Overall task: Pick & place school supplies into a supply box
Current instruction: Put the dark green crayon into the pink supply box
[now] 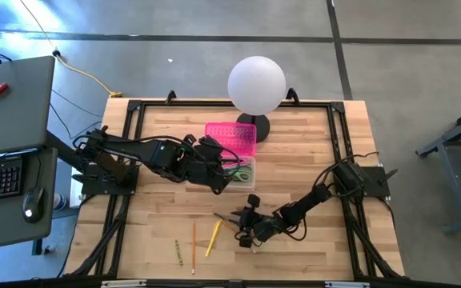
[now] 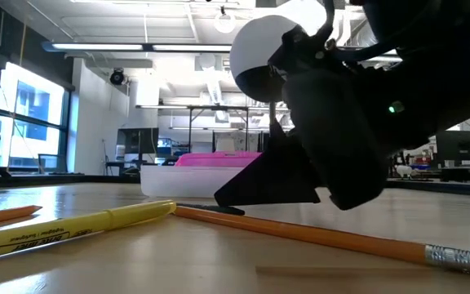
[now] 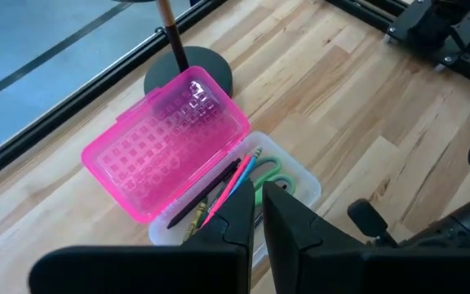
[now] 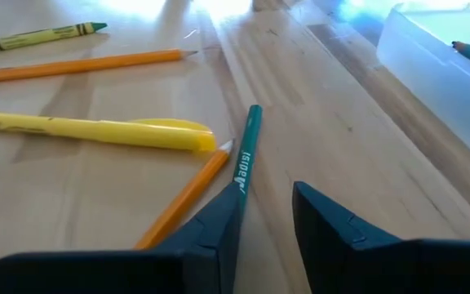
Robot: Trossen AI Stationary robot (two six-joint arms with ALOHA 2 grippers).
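Right gripper sits low, fingers parted, with my green pencil just ahead. Left gripper hovers over the clear pencil case, fingers nearly closed, empty

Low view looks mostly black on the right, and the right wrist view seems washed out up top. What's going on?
Low view: the right gripper sits close to the lens, backlit by ceiling lights and windows, so it reads as a silhouette. Right wrist view: glare whitens the table at the far edge and the supply box; the green pencil stays legible.

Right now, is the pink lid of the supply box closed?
No, the pink lid stands open beside the clear base, where pens and scissors show.
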